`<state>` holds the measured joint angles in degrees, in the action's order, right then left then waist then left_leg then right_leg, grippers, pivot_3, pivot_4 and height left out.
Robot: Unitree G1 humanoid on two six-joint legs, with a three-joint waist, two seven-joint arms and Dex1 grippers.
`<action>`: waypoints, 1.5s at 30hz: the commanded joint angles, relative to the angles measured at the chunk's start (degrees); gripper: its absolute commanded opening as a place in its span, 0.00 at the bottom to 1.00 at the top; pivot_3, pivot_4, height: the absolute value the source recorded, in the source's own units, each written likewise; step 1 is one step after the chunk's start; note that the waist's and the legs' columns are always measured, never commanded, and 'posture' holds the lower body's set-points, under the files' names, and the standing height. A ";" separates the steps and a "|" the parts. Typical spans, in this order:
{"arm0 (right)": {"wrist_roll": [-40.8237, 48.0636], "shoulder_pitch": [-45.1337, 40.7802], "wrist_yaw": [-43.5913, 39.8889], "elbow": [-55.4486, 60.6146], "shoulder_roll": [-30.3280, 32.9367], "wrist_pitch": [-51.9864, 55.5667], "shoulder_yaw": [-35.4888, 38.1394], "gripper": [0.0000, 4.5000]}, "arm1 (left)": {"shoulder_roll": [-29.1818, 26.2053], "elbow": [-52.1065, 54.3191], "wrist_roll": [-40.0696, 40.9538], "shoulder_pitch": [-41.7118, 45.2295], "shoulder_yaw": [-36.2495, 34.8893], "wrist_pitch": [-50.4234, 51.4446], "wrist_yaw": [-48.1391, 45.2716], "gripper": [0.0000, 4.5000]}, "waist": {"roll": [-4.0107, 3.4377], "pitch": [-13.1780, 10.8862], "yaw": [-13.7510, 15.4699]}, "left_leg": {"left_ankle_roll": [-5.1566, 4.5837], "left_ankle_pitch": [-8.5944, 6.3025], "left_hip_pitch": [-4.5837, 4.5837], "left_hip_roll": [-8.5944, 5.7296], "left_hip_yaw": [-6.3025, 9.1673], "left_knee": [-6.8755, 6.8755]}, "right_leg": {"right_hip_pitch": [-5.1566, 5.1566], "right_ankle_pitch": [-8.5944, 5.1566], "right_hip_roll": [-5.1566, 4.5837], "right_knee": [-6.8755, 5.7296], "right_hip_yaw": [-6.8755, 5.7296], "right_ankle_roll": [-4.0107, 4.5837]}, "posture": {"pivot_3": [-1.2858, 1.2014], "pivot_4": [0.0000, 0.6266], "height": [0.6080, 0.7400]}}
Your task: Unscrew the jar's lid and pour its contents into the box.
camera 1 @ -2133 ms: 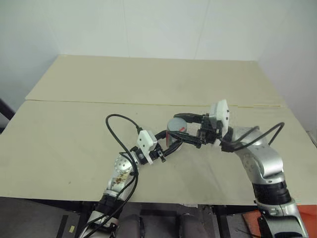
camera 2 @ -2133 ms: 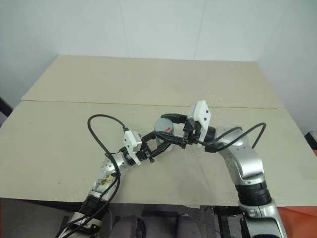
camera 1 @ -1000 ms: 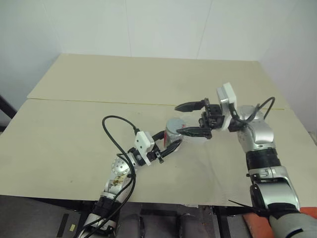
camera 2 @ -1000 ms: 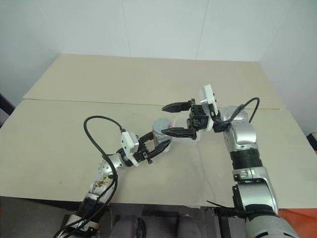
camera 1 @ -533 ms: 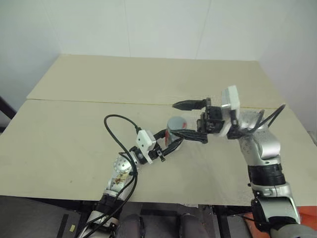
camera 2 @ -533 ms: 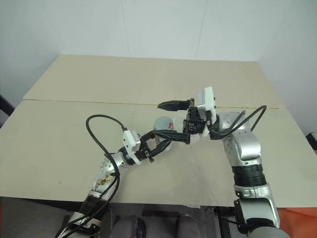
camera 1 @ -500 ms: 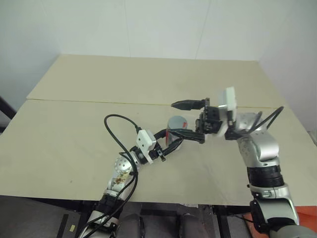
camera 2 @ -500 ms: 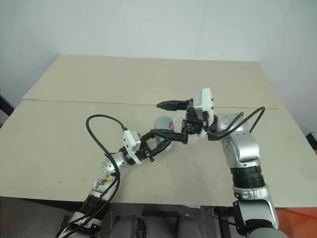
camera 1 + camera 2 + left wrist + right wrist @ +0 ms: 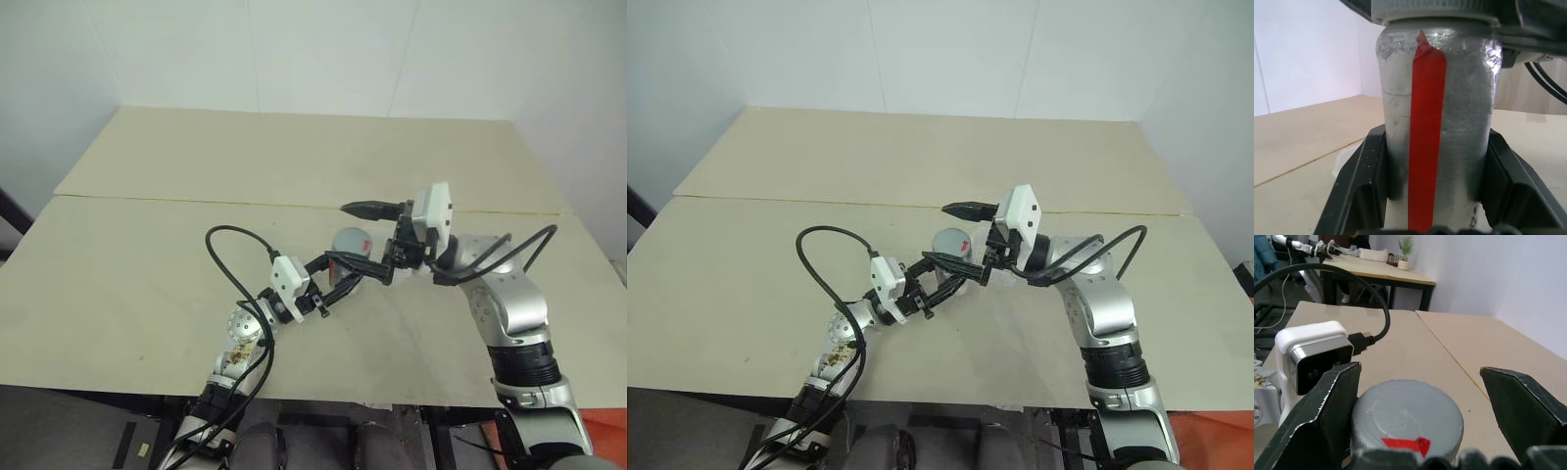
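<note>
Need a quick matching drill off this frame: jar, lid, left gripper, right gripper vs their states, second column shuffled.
Column one:
1. jar
2. lid
3. left gripper
4. right gripper

Column two:
A. jaws open, straddling the lid
B. on the jar
C. shut on the jar's body
D. silver-grey, red strip down its side

Pairs: 1-D, 2-B, 3-C, 4-A

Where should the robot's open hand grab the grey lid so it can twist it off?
Grab the lid by its round edge, one finger on each side, coming in from the robot's right. It is a flat disc on top of the jar, and the left end effector already clamps the jar's body lower down. The right end effector is open, its fingers on either side of the lid, so probably it only needs to close.
</note>
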<state>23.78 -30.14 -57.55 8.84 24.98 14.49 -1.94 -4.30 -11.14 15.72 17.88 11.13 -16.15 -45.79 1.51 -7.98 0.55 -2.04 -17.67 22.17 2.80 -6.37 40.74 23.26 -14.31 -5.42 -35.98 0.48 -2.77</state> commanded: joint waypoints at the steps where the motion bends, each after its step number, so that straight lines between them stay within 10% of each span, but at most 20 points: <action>1: 1.16 0.62 0.86 3.08 1.17 -0.26 1.50 0.99 | -0.15 1.41 0.53 0.53 -0.37 -1.10 -0.67 0.47 | 0.00 0.00 0.00 | 0.00 0.00 0.00 0.00 0.00 0.00 | 0.00 0.00 0.00 0.00 0.00 0.00 | 0.52 0.24 1.00; 29: 7.78 9.95 0.32 9.81 7.86 -0.83 8.23 0.99 | -0.89 3.50 3.70 0.05 -1.92 5.80 -2.06 0.47 | 0.00 0.00 0.07 | -0.06 -0.03 -0.02 0.00 0.03 0.00 | -0.02 0.00 0.01 0.01 0.02 0.00 | 0.52 0.24 1.00; 45: 2.54 4.40 8.83 11.24 1.52 0.81 -1.79 1.00 | -0.56 3.86 1.57 -0.18 -0.93 2.95 -1.89 0.47 | 0.00 0.00 -0.01 | -0.03 -0.02 -0.03 -0.01 0.04 0.00 | -0.02 0.00 0.03 0.00 0.02 0.00 | 0.52 0.24 1.00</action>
<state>28.15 -24.54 -50.82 20.30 26.97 15.50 -3.40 -5.07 -8.37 17.62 17.47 9.98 -11.64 -47.44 1.51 -7.98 0.54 -2.07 -17.69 22.13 2.79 -6.34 40.75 23.24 -14.31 -5.40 -35.98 0.50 -2.77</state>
